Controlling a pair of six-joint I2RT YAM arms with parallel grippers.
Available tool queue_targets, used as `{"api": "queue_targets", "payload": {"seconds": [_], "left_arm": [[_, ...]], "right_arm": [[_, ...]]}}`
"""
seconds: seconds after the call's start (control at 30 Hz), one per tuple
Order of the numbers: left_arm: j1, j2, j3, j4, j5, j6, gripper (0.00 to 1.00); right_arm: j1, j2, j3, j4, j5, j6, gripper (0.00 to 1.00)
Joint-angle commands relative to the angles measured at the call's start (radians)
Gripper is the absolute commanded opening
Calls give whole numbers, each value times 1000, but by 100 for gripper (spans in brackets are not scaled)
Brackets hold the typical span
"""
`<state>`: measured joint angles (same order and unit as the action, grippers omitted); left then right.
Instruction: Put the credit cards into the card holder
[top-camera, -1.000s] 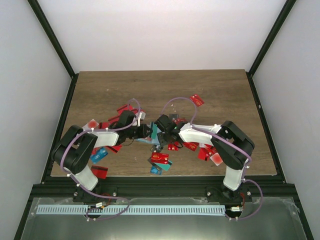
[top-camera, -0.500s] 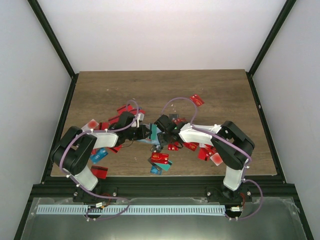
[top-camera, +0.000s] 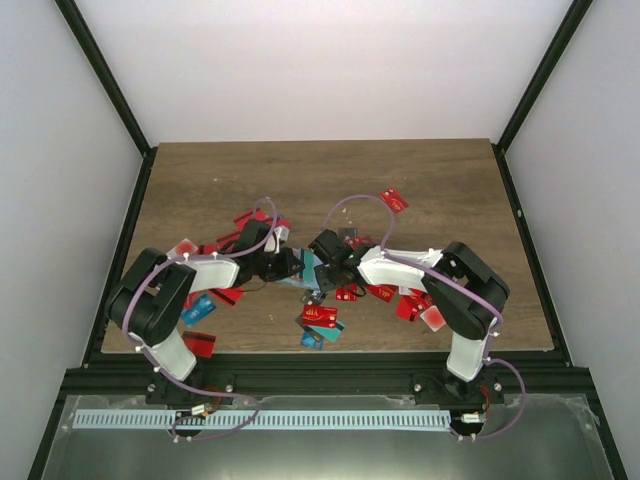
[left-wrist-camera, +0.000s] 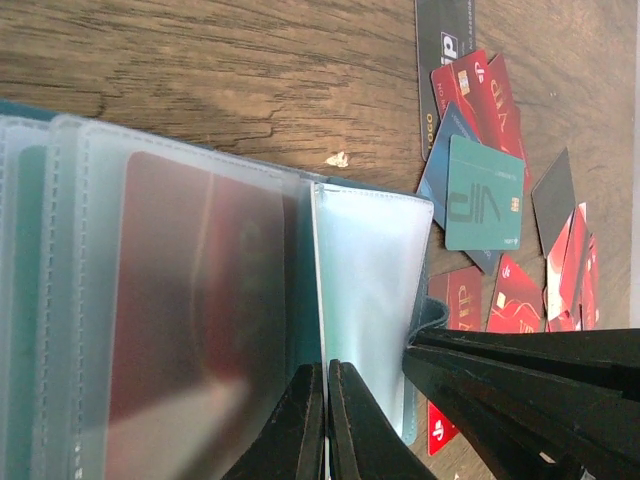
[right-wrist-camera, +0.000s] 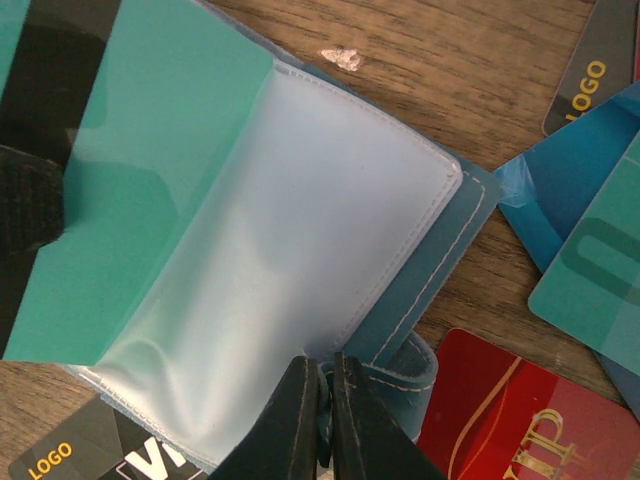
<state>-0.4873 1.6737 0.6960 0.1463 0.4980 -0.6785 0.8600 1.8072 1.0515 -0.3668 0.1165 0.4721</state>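
Observation:
The teal-blue card holder (top-camera: 309, 270) lies open on the table between my two grippers. My left gripper (top-camera: 292, 264) is shut on a teal card at one of its clear plastic sleeves (left-wrist-camera: 368, 285); a red card (left-wrist-camera: 200, 300) sits in a neighbouring sleeve. My right gripper (top-camera: 323, 262) is shut on the holder's teal cover edge by the strap (right-wrist-camera: 400, 365). In the right wrist view a clear sleeve (right-wrist-camera: 300, 230) lies open, with the teal card (right-wrist-camera: 150, 150) in my left gripper beside it. Loose credit cards, mostly red (top-camera: 318, 316), lie around the holder.
Card clusters lie left (top-camera: 245, 218) and right (top-camera: 410, 302) of the grippers, and one red card (top-camera: 394, 200) lies further back. A teal VIP card (left-wrist-camera: 483, 195) and black cards (right-wrist-camera: 590, 80) lie close to the holder. Dark frame posts border the table (top-camera: 330, 170).
My left arm has shifted slightly towards the holder. The left gripper keeps its hold on the teal card and the right gripper on the holder, and the right arm has not moved.

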Motion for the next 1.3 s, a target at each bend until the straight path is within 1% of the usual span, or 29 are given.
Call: {"api": "queue_targets", "payload": {"seconds": [0.0,0.1,0.23,0.5,0.67,1.1,1.27], "left_arm": [[-7,54,18,-36,86,-15,4],[-8,84,33,-33,120,-14,4],[-8,107,52,-50,148,27,4],[-4,86,82,-184,168,167,4],[5,93,88,-234,173,210,4],[48,101,90,-217,242,204,4],[74,101,72,-109,316,141,4]], "right_arm": [[2,48,-16,-26,-5,8,1],[2,47,-14,-24,-5,5,1],[-2,47,-9,-27,-3,0,1],[-25,42,-14,-27,2,-7,1],[-30,42,-17,-25,2,-10,1],[-32,33,-41,-23,1,-17,1],[-32,18,-65,-19,-1,-24,1]]}}
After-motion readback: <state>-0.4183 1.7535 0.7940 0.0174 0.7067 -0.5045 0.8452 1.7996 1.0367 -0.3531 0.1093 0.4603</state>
